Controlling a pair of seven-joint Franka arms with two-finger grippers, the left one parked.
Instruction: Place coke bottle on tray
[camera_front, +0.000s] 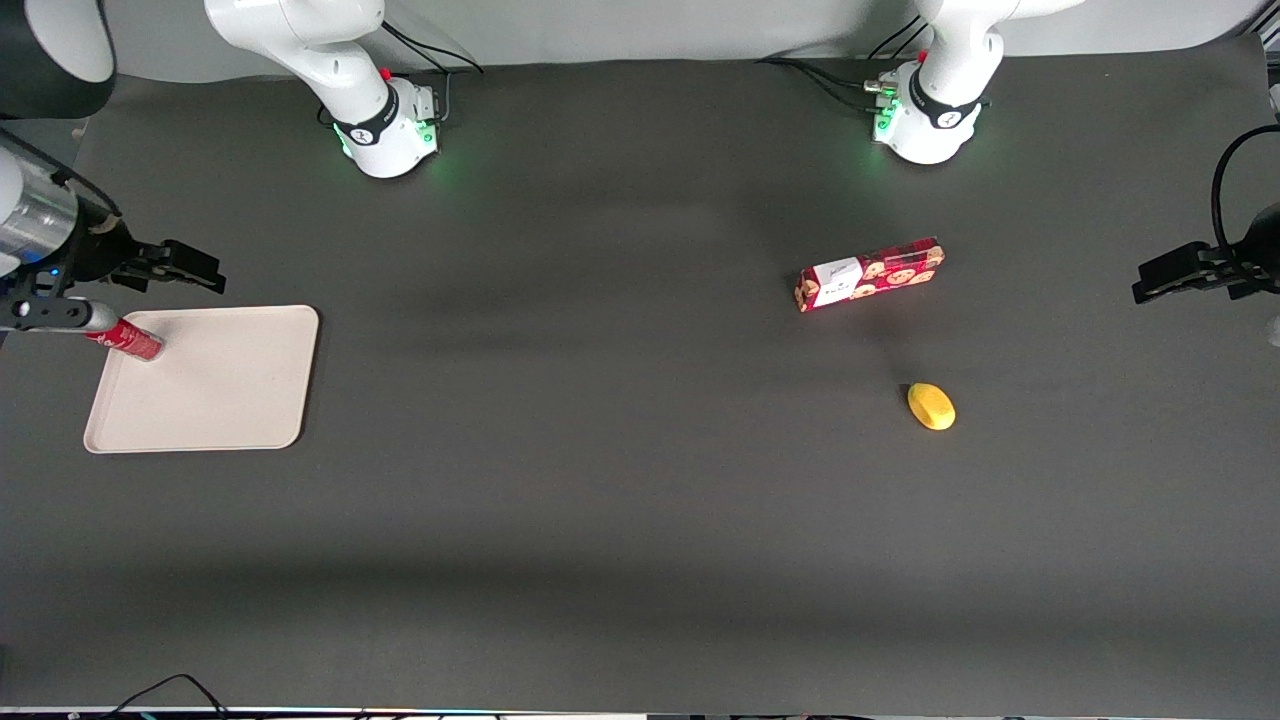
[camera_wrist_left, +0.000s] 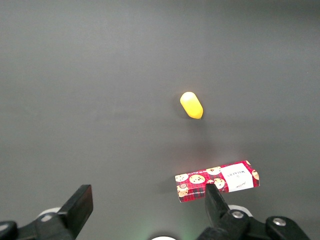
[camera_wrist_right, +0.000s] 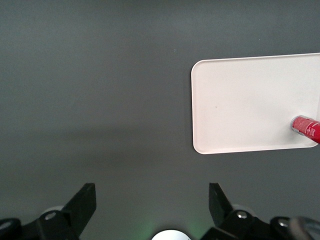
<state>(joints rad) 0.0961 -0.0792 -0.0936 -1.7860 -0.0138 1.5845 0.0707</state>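
Observation:
The coke bottle (camera_front: 130, 340) is a slim red bottle resting on the beige tray (camera_front: 220, 385), near the tray's corner farthest from the front camera, at the working arm's end of the table. I cannot tell whether it stands or lies. My right gripper (camera_front: 195, 270) is open and empty, raised above the table, apart from the bottle and farther from the front camera than the tray. In the right wrist view, the tray (camera_wrist_right: 245, 105) and one end of the bottle (camera_wrist_right: 306, 127) show, and my gripper (camera_wrist_right: 152, 205) has nothing between its fingers.
A red cookie box with a white label (camera_front: 868, 274) and a small yellow object (camera_front: 931, 406) lie toward the parked arm's end of the table. Both also show in the left wrist view, the box (camera_wrist_left: 217, 181) and the yellow object (camera_wrist_left: 191, 105).

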